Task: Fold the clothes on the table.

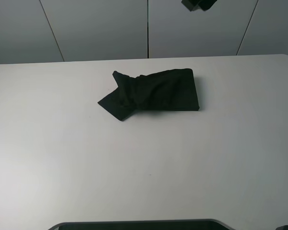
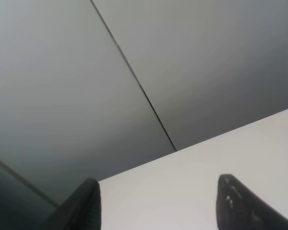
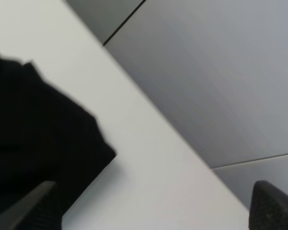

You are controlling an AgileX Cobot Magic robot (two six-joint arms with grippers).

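The black T-shirt [image 1: 156,92] lies bunched and partly folded on the white table [image 1: 144,163], behind its middle, with one pointed corner sticking out to the left. No print or label shows. In the right wrist view the shirt [image 3: 33,139] fills one side, well below my right gripper [image 3: 151,208], whose two fingers stand wide apart and hold nothing. My left gripper [image 2: 158,208] is open and empty, over bare table [image 2: 197,177], facing the wall. Neither gripper can be made out in the exterior view.
Grey wall panels [image 1: 101,28] stand behind the table's far edge. A black part [image 1: 199,4] hangs at the top edge of the exterior view. A dark base [image 1: 139,224] shows at the front edge.
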